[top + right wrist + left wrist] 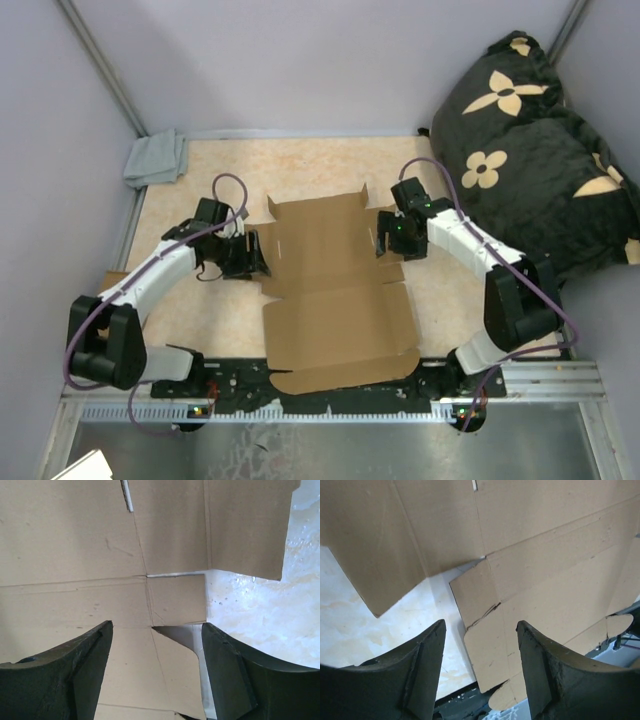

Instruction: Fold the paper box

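At the near edge of the table [445, 290], between the two arm bases, the rounded near flap of the paper box [335, 300] hangs slightly over the rail. From there the box lies opened out and mostly flat up the middle of the table, its long axis running near to far.

Farther in, the two grippers flank the box's far panel. The left gripper [248, 258] sits just beside the left edge, so the cardboard lies to its right. The right gripper [385, 235] sits just beside the right edge, a little farther back, so the cardboard lies to its left. Neither arm is clearly the nearer one.

Both wrist views show the fingers spread apart with nothing held. The left gripper [480, 665] looks down on a side tab and its crease, the right gripper [157, 670] on the matching tab. The next move likely turns on lifting these side flaps inward.

Beyond lie a grey cloth [155, 158] in the far left corner and a black flowered pillow [530, 150] at far right.
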`<action>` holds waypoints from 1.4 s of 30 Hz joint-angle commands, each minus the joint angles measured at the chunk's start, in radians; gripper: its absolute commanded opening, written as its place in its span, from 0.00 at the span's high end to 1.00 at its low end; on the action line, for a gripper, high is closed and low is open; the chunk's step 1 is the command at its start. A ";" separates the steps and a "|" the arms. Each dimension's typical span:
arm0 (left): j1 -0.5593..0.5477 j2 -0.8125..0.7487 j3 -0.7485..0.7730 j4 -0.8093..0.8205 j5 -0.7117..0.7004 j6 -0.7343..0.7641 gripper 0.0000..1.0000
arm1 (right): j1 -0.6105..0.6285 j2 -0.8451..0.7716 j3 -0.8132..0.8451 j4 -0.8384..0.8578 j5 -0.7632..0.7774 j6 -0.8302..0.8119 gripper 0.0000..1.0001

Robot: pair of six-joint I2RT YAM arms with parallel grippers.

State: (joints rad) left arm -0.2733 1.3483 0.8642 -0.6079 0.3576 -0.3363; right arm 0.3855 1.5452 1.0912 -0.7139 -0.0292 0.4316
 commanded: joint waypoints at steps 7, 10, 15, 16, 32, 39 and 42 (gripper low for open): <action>-0.012 -0.020 -0.072 -0.023 0.049 -0.029 0.35 | 0.009 -0.054 -0.021 0.019 0.005 0.047 0.28; -0.020 0.015 -0.072 -0.012 0.042 -0.031 0.36 | 0.009 -0.053 -0.015 0.019 -0.023 0.055 0.28; -0.026 0.071 -0.058 0.049 0.049 -0.037 0.38 | 0.009 -0.053 -0.006 0.017 -0.047 0.075 0.28; -0.027 0.089 -0.045 0.052 0.048 -0.036 0.38 | 0.009 -0.052 -0.002 0.012 -0.049 0.079 0.28; -0.032 0.247 0.092 0.102 0.052 -0.012 0.99 | -0.020 -0.014 0.025 0.003 -0.084 0.088 0.28; -0.004 0.310 0.237 0.071 -0.006 -0.042 1.00 | -0.100 0.065 0.123 -0.013 -0.156 0.076 0.28; 0.001 0.320 0.298 0.059 0.026 -0.076 1.00 | -0.101 0.082 0.138 -0.031 -0.156 0.067 0.28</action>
State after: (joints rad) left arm -0.2852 1.6608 1.0767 -0.5381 0.3702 -0.3710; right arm 0.2939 1.6104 1.1736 -0.7231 -0.1513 0.5087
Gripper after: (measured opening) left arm 0.009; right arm 0.720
